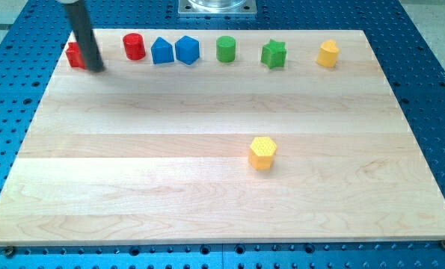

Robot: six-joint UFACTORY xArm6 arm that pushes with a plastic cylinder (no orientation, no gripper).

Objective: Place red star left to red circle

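The red star (75, 55) lies near the board's top left corner, partly hidden behind my rod. The red circle (134, 46), a short cylinder, stands to its right in the top row, apart from it. My tip (96, 69) rests on the board right beside the star's right side, between the star and the red circle, a little below both.
Along the top row, to the right of the red circle, stand a blue block (161, 51), a blue hexagon (186, 50), a green cylinder (226, 49), a green star (274, 54) and a yellow block (327, 54). A yellow hexagon (262, 152) sits right of centre on the wooden board (170, 172).
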